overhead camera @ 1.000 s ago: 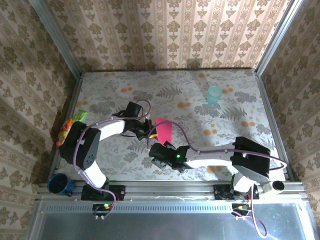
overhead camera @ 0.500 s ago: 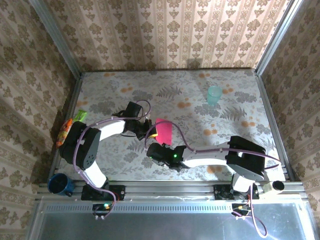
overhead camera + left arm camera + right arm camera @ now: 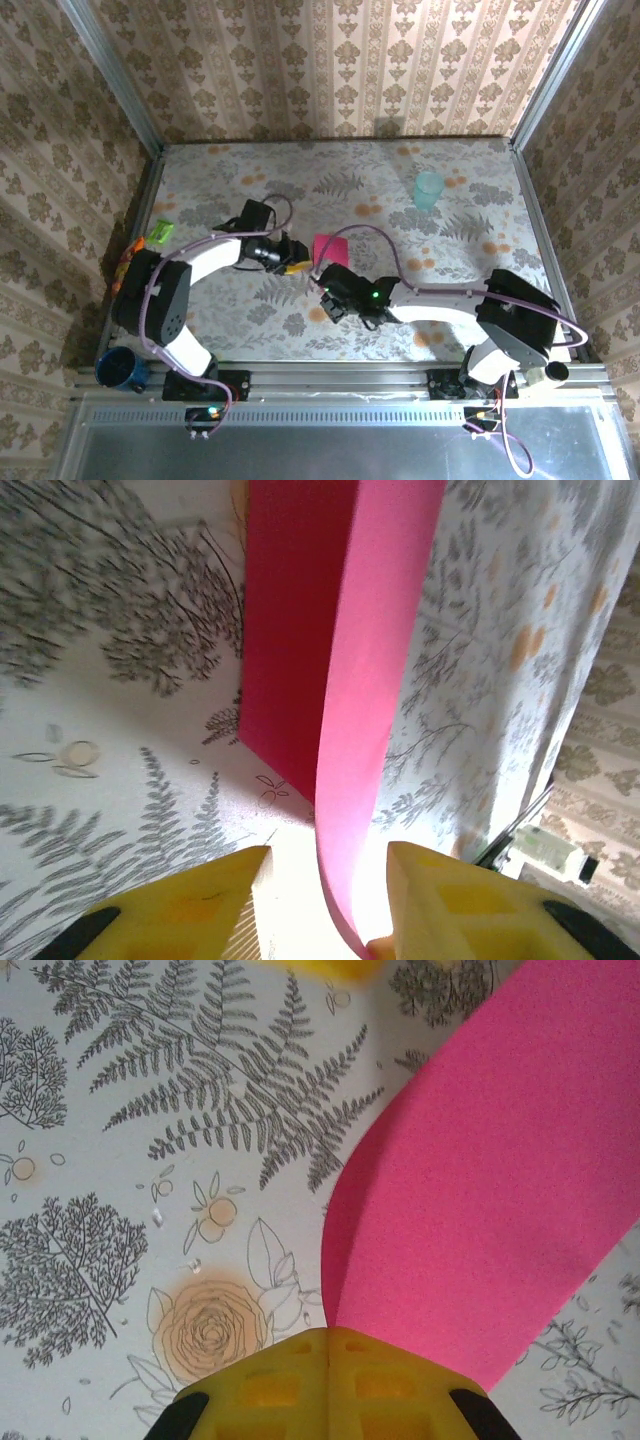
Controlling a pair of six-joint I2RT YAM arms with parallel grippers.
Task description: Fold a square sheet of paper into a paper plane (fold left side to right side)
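Matte magenta, the square sheet of paper (image 3: 480, 1160) curves smoothly, pinched at 6 o'clock by the right gripper (image 3: 328, 1342); the left gripper (image 3: 328, 858) straddles it, jaws spread.

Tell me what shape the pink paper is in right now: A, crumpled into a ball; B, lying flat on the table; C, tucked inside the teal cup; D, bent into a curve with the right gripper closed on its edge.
D: in the right wrist view the sheet of paper bows in a curve away from the right gripper, which is shut on its edge.
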